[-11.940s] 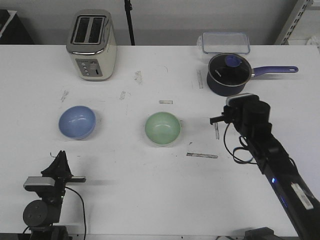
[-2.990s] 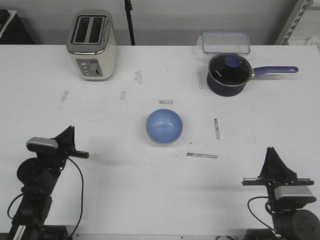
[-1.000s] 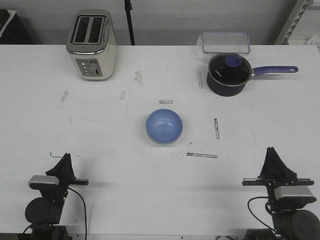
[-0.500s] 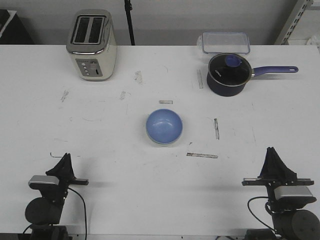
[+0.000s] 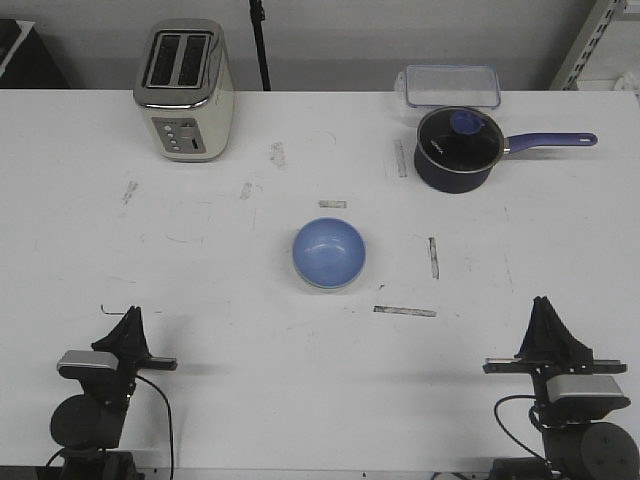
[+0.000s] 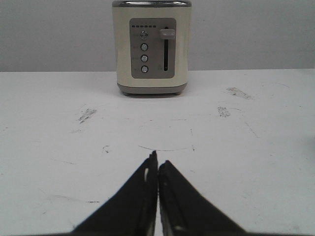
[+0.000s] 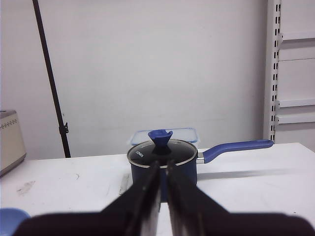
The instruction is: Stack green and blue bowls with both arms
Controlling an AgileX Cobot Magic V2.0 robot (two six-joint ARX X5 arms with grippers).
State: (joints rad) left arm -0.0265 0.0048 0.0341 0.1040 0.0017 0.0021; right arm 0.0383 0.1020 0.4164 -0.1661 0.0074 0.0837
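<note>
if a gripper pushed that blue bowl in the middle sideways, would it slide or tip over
The blue bowl would probably slide: it looks smooth, low and wide, on a flat table. It sits nested in the green bowl, so both would likely move together.

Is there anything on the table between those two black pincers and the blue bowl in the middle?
Nothing visible. Bare white table lies between the left tool, the right tool and the round periwinkle-blue bowl. The cream toaster and navy saucepan stand farther back.
</note>
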